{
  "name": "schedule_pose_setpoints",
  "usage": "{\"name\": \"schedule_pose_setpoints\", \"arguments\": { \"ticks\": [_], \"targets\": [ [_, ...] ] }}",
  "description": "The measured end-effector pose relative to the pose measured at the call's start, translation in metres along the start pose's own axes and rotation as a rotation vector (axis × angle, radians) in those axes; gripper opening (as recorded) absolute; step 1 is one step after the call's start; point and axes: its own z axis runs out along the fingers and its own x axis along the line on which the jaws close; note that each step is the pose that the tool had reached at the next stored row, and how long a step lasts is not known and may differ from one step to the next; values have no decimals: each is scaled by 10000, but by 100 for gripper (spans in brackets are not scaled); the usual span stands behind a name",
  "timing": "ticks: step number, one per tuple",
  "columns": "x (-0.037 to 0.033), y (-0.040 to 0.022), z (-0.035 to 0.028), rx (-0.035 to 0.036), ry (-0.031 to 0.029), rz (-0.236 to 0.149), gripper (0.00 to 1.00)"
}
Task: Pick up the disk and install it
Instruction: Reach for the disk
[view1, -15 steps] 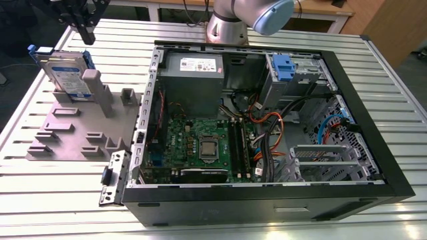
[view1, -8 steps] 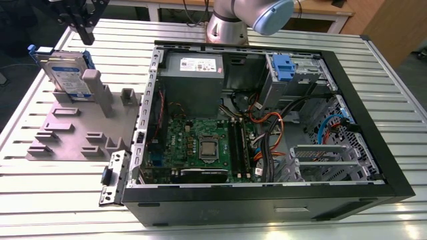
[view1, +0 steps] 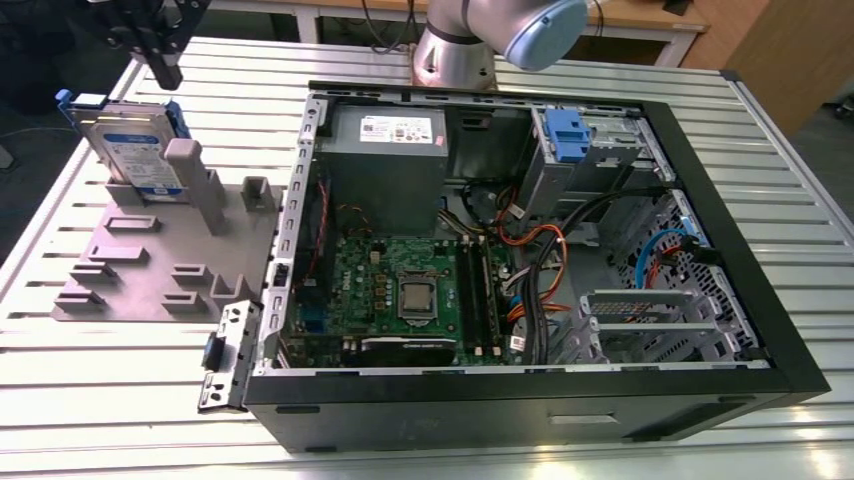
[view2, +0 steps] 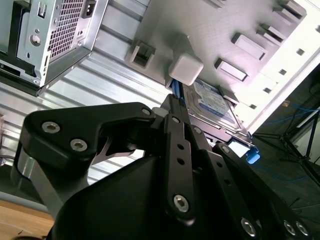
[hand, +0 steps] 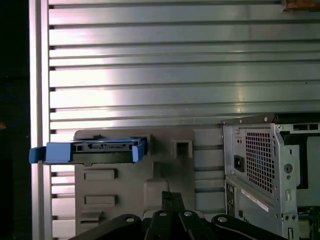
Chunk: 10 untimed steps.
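Above the disk (view1: 134, 140) standing in the grey holder (view1: 134, 270), the fingers (view1: 166, 70) hang closed together, gripping nothing.

I see the disk (view1: 134, 140) standing on edge in the grey holder (view1: 134, 270) at the exterior view's left, with my tool (view1: 166, 72) hanging just above its top edge. Beside the holder, the open computer case (view1: 534, 400) lies on the slatted tabletop (view1: 120, 400).

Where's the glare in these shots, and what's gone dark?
Second wrist view: the grey holder plate washes out to white at one corner. First wrist view: a bright band of reflection crosses the table slats, and beyond the table's edge is black. Exterior view: even light, mild sheen on the slats.
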Motion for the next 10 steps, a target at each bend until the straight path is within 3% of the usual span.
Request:
{"name": "schedule_pose_setpoints", "arguments": {
  "ticks": [10],
  "targets": [
    [67,18,0,0,0,0,11]
  ]
}}
